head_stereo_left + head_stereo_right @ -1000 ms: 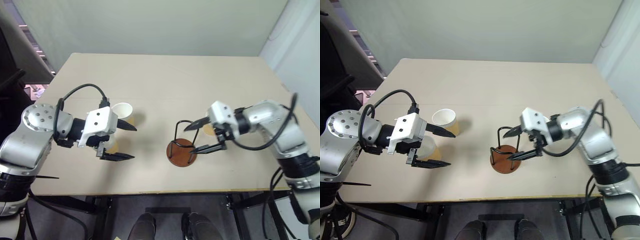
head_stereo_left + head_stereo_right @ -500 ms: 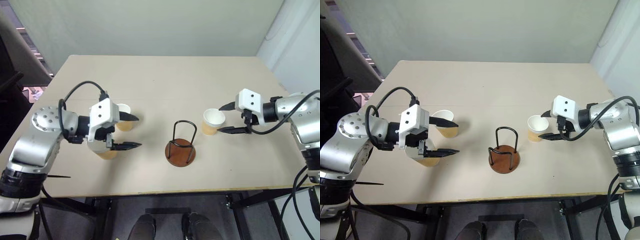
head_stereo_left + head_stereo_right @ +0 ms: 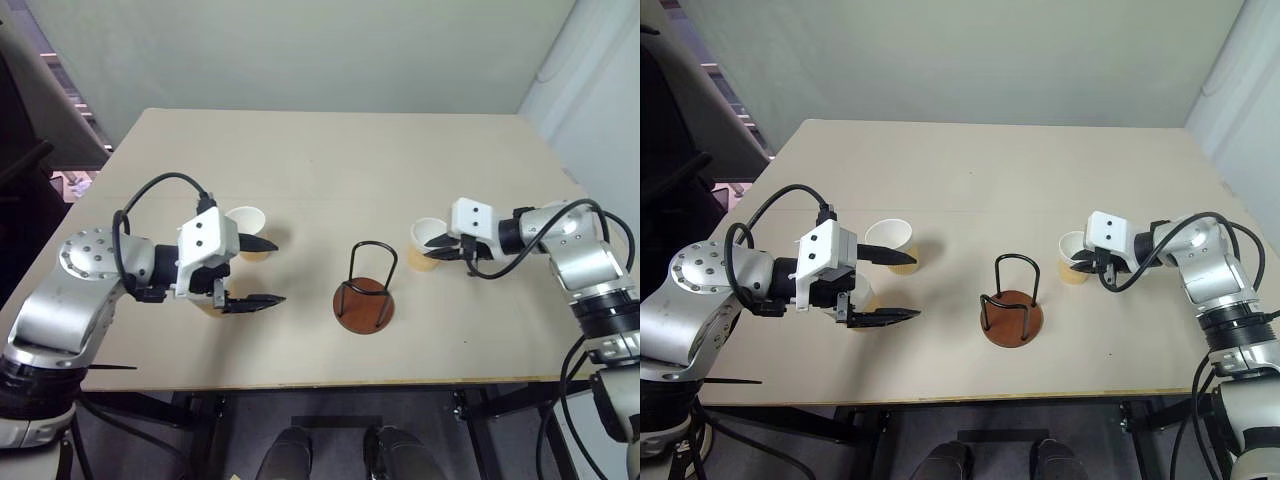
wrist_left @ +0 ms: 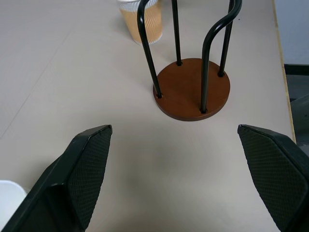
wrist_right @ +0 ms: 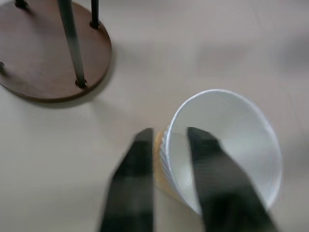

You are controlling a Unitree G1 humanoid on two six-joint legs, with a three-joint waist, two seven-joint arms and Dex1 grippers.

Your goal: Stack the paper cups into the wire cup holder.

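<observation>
1. Head views: the wire cup holder (image 3: 364, 296) stands empty near the middle of the table (image 3: 330, 160). The right gripper (image 3: 449, 250) is pinching shut on the rim wall of a paper cup (image 3: 427, 245) just right of the holder, one finger inside and one outside, a hold that should let the cup be lifted and dropped between the loops. The left gripper (image 3: 262, 272) hovers wide open and holds nothing, with two more cups beside it: one (image 3: 247, 228) by its far finger, another (image 3: 862, 296) tucked under its body.

2. Left wrist view: both fingers (image 4: 82, 164) stand far apart over bare table, pointing toward the holder (image 4: 192, 87), probably waiting its turn.

3. Right wrist view: the fingers (image 5: 133, 183) are closing on the cup's wall (image 5: 227, 145); the holder's base (image 5: 53, 63) lies near.
</observation>
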